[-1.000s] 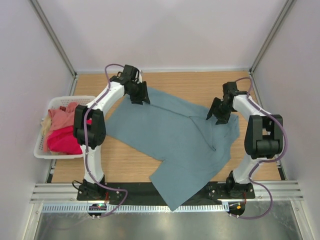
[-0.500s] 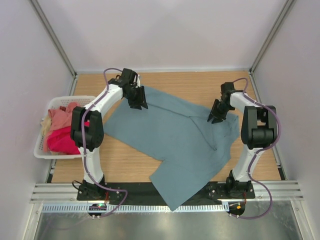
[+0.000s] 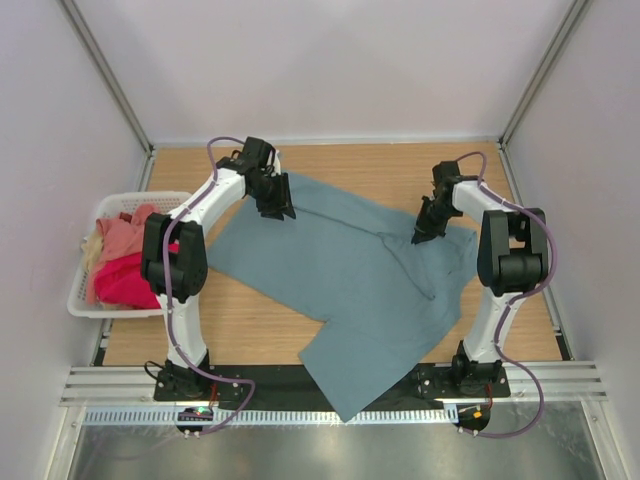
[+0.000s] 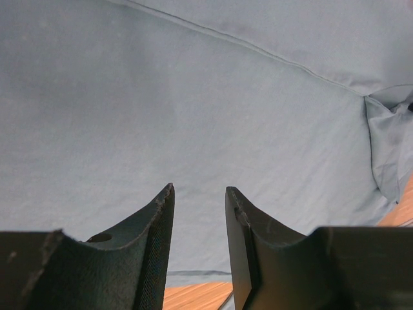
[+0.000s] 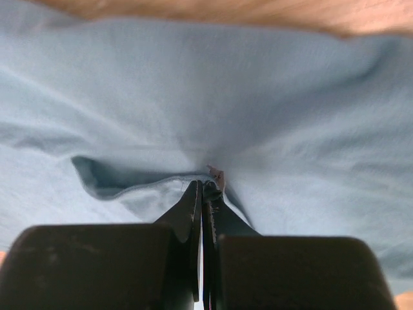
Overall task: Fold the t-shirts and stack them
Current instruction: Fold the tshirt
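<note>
At the far right edge of the spread cloth, the right gripper (image 5: 203, 187) has its fingers pressed flat together, and a thin pucker of fabric seems nipped at their tips, though the wrist view is blurred there. Over the far left corner, the left gripper (image 4: 199, 210) stands with its jaws apart above smooth cloth, nothing between them. Both work on the grey-teal t-shirt (image 3: 350, 280), which lies spread open across the wooden table (image 3: 380, 165), its lower part reaching over the near edge between the arm bases. Well to the left, a white basket (image 3: 80, 300) holds the salmon pink shirt (image 3: 125, 238), the crimson-pink shirt (image 3: 125, 285) and a cream shirt (image 3: 92, 248), bunched together.
</note>
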Motion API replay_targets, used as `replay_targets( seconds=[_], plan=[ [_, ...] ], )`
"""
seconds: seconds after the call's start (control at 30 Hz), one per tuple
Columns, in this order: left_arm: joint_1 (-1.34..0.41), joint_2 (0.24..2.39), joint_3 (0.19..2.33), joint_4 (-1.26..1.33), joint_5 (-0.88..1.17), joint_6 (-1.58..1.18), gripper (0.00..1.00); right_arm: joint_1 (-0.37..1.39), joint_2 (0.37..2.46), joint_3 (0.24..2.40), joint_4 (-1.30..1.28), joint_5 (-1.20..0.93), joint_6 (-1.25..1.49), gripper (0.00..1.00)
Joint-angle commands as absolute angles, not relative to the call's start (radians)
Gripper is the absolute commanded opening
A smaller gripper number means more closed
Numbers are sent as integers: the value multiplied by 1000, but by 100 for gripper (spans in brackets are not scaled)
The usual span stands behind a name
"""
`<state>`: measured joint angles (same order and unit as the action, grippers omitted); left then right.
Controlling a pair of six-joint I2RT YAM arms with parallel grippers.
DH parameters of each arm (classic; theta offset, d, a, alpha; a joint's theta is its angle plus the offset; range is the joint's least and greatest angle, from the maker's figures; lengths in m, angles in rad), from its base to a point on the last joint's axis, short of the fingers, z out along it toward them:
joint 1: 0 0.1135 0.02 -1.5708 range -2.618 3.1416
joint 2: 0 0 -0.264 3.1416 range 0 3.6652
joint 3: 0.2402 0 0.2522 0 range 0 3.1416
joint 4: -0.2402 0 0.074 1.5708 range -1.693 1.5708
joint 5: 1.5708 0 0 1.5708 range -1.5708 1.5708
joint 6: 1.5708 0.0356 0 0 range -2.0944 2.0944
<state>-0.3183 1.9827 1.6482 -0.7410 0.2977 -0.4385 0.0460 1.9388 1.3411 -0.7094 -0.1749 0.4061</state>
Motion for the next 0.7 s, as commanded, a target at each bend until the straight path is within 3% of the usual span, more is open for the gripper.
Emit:
replay_targets(
  seconds=[0.0,0.33,0.43,0.47,0.57,0.67],
  plan=[
    [-321,1925,1657,-759,337,-448,38,80,1832,1394,-805,-167,400,1],
    [-350,1928,1588,-724,399,-546,48,297,1782,1299,-726,-435,618,4],
    [-367,1948,1600,-719,434,-557,50,278,1773,1270,-693,-491,649,32],
    [-385,1953,1606,-719,440,-557,51,264,1729,1275,-750,-456,617,49],
    [-423,1968,1626,-719,468,-564,54,203,1651,1301,-907,-241,528,59],
    [-489,1993,1652,-710,488,-571,55,117,1580,1264,-974,-109,525,60]
  ],
)
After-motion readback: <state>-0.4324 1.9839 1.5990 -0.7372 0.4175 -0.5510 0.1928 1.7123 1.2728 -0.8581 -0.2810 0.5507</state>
